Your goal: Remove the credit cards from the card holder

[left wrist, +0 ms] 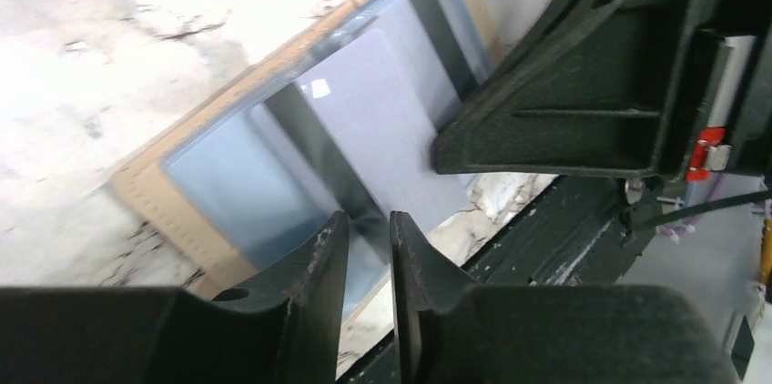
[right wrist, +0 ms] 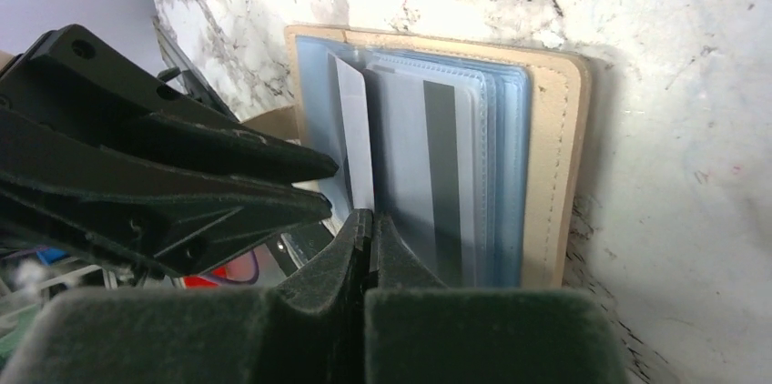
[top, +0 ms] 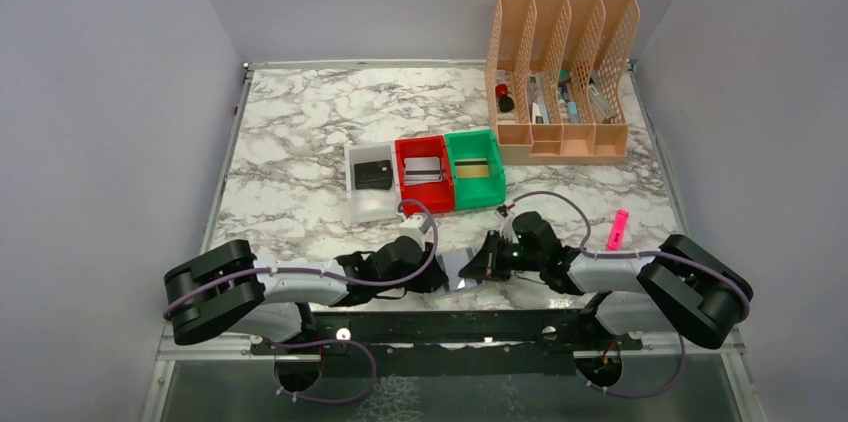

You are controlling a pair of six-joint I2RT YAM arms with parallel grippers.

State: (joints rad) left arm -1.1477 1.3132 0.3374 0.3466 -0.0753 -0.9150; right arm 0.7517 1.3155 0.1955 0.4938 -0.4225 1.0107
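Pressed together, the right end effector (right wrist: 370, 225) is set against the near side of the card holder (right wrist: 551, 175), which is laid open at the near edge of the surface (right wrist: 674, 111). A silvery grey card (right wrist: 405, 156) is seen sleeved inside. The left end effector (left wrist: 369, 229) is narrowly parted; any grip cannot be told.

A marbled tabletop (top: 300, 142) carries three trays side by side at its middle: a white tray (top: 370, 210), a red tray (top: 432, 204) and a green tray (top: 478, 199). A peach organiser (top: 562, 147) stands far right, a small pink thing (top: 617, 229) lies near the right edge, and the card holder (right wrist: 557, 166) lies open at the near edge.
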